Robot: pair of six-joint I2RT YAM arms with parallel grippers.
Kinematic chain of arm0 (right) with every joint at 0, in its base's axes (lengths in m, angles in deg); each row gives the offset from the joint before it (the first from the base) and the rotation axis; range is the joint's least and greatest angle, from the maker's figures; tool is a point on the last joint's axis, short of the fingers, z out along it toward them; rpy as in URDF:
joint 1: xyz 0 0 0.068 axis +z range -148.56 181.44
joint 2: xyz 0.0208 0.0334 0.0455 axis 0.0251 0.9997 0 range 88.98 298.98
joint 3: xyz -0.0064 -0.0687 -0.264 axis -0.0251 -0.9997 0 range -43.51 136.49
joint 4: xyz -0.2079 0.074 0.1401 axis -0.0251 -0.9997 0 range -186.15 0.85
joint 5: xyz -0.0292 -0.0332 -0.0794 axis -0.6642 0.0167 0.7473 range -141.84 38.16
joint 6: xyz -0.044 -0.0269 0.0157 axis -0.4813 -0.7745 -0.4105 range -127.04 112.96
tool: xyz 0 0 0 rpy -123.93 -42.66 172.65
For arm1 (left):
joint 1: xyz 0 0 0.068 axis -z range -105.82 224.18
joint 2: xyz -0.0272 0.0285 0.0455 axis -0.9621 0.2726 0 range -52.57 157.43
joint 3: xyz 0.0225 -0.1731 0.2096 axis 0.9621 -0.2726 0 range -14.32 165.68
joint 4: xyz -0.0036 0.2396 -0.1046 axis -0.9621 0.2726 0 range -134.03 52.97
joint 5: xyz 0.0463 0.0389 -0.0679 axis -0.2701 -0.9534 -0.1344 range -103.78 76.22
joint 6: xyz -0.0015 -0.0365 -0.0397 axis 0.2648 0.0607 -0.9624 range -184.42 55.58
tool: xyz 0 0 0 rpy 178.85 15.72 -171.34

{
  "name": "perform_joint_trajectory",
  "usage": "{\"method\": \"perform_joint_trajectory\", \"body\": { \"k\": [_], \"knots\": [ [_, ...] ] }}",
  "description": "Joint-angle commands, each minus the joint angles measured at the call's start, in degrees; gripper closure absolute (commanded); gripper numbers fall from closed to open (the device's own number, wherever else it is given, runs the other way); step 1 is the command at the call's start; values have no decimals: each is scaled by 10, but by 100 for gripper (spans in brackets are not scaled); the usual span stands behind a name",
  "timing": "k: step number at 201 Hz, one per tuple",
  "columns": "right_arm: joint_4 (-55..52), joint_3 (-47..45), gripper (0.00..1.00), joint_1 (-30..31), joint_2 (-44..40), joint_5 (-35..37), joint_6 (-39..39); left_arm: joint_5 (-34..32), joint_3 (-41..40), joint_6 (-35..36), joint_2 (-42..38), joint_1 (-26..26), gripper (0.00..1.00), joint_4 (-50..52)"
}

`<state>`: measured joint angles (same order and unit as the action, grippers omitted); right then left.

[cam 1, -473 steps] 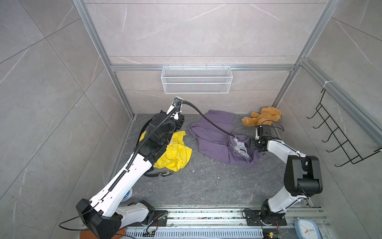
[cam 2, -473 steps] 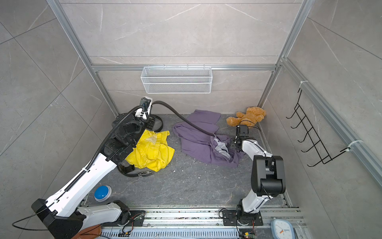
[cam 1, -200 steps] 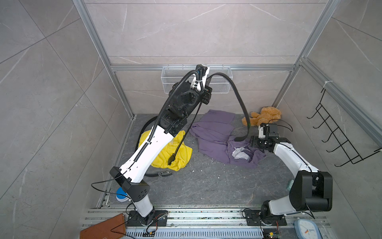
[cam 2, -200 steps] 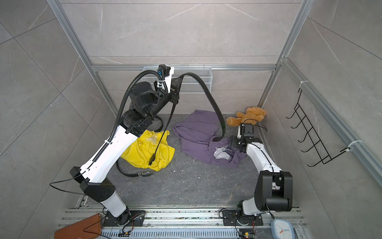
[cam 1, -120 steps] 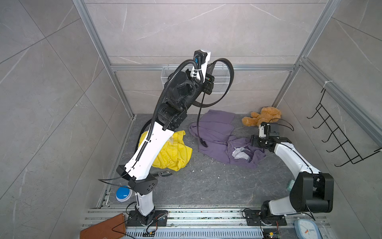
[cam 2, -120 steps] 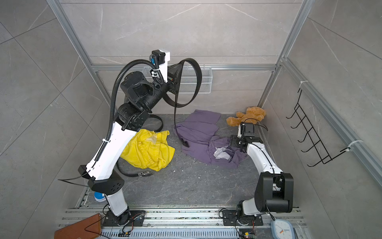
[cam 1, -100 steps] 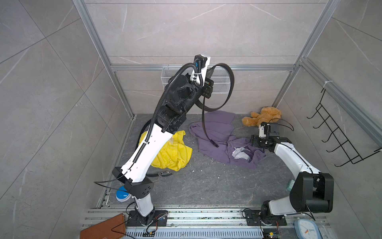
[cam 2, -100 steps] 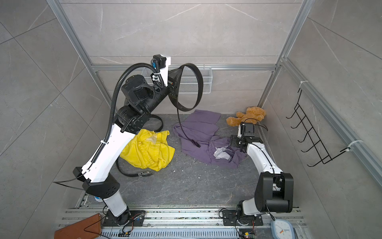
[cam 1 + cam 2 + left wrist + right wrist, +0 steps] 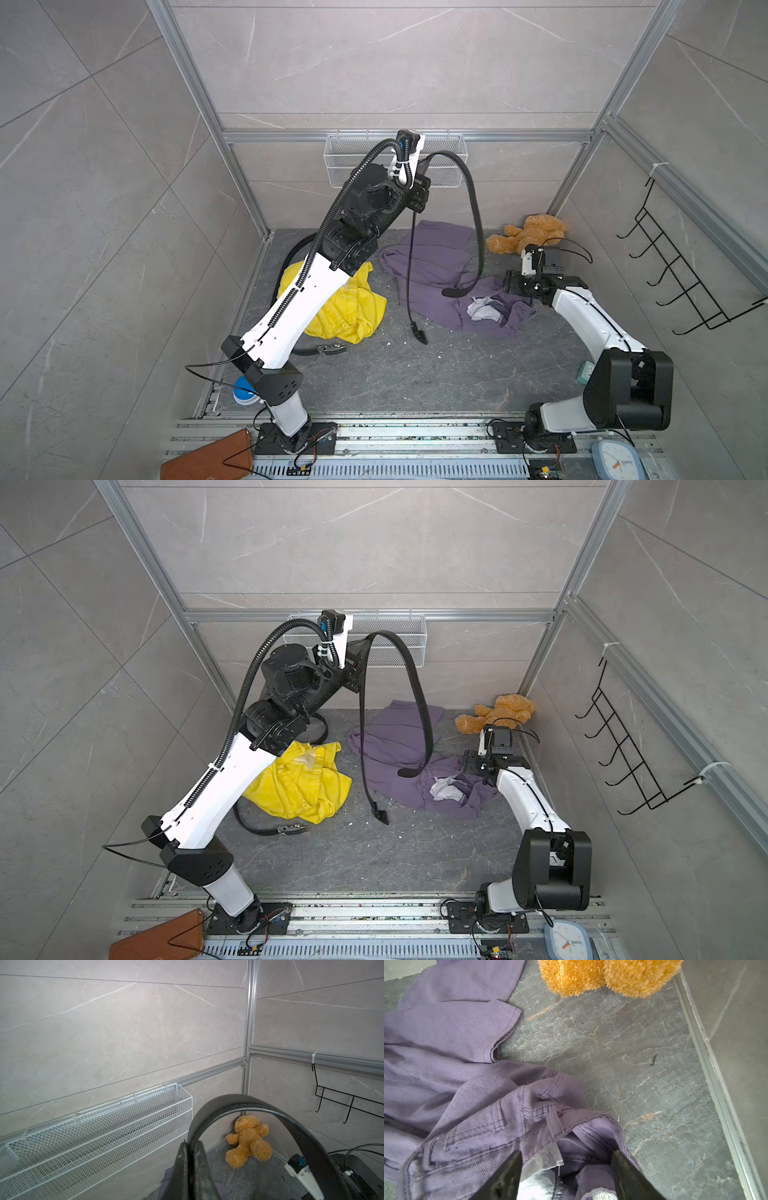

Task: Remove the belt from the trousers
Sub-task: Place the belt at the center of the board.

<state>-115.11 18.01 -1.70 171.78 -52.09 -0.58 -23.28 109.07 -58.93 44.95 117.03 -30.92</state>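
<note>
Left gripper (image 9: 191, 1145) is clamping shut on the black belt (image 9: 239, 1101), fingers (image 9: 180, 1167) pressing together on the strap, and it is hanging high above the floor (image 9: 415, 374). From the grip one length of belt is dropping straight down, its buckle end (image 9: 419, 330) dangling below the gripper; cannot tell if it is touching the floor. The other length is arching up and out from the gripper, then falling, its tip (image 9: 453, 292) curling just above the purple trousers (image 9: 432, 266), apparently free of the waistband. A white wire basket (image 9: 104, 1126) is hanging on the wall just behind this gripper. A yellow garment (image 9: 353, 307) is lying low under the left arm, with a second dark belt (image 9: 320, 351) trailing out beside it.

Right gripper (image 9: 565, 1153) is sitting low with jaws standing apart, fingers (image 9: 508, 1176) over the bunched waistband of the trousers, with a bit of pale lining showing between them. Cannot tell whether it is pressing down. The trouser legs are spreading away from this gripper across the floor. A tan teddy bear (image 9: 591, 974) is lying just beyond the gripper, near the corner. A black hook rack (image 9: 681, 282) is hanging on the side wall, well apart from the right arm
</note>
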Motion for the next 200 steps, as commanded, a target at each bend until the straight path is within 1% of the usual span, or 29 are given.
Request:
{"method": "perform_joint_trajectory", "body": {
  "k": [1, 11, 19, 34, 46, 57, 93, 117, 143, 149, 161, 175, 186, 200],
  "knots": [
    [-6, 6, 30, 0, -13, 0, 2, -42, 28, 28, -40, -8, 100, -36],
    [-5, 5, 30, 0, -12, -4, 4, -43, 22, 19, -35, -18, 100, -24],
    [-4, 5, 30, 0, -12, -7, 6, -36, 6, -1, -32, -30, 100, -18],
    [1, 1, 30, 0, -12, -11, 9, -20, -54, -39, -30, -49, 100, -29],
    [4, -2, 30, 0, -12, -14, 9, -3, -115, -65, -32, -61, 100, -65],
    [4, -4, 30, 0, -13, -15, 10, 8, -152, -86, -26, -72, 100, -87],
    [6, -10, 30, 0, -16, -22, 9, 18, -184, -111, 22, -107, 100, -109],
    [6, -17, 30, 0, -21, -24, 7, 35, -168, -132, 71, -145, 100, -85],
    [11, -25, 30, 0, -20, -32, 9, 85, -142, -156, 142, -189, 100, -70],
    [12, -25, 30, 1, -19, -33, 10, 98, -122, -158, 163, -198, 100, -55],
    [12, -25, 30, 1, -16, -35, 10, 144, -68, -160, 211, -210, 100, -17],
    [13, -24, 30, 1, -13, -35, 11, 191, -8, -154, 268, -213, 100, 24],
    [13, -22, 30, 1, -10, -35, 11, 213, 36, -150, 306, -211, 100, 57],
    [12, -20, 30, 1, -8, -35, 11, 219, 64, -144, 337, -208, 100, 82]
  ]
}}
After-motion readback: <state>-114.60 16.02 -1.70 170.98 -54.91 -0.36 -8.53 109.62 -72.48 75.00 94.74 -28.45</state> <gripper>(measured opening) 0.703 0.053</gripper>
